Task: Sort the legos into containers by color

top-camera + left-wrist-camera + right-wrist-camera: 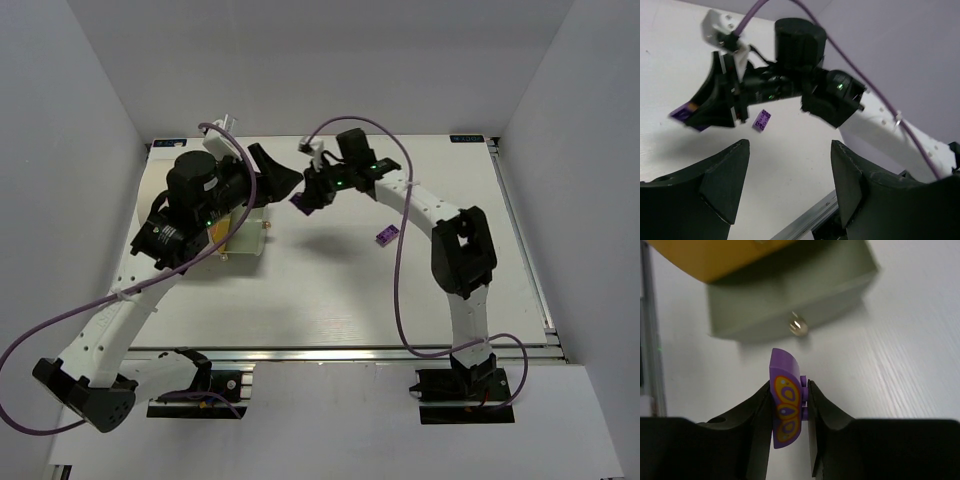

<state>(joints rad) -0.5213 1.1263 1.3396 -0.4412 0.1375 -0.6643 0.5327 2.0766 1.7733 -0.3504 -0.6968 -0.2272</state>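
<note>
The purple lego (785, 410), printed w/ an orange-yellow butterfly-like pattern, is pinched edge-on in the right gripper (788, 390), jaws closed down to the piece's thickness, above the table (330, 300). At 12 o'clock from it in the right wrist view is the container (790, 295): cream body, orange face, a brass knob (799, 326), near but not touching. Progress looks partial: one piece is in hand and not yet dropped, and a second purple brick (385, 236) lies loose approx 4 o'clock from the right gripper. No orange or green bricks show, and the container's contents are hidden. The left gripper (788, 150) is spread wide w/ nothing in it. Only the top view gives the layout, w/ the left arm (150, 290) reaching over the container. Only the right wrist cam shows the print. The left wrist cam catches both purple pieces at once.
</note>
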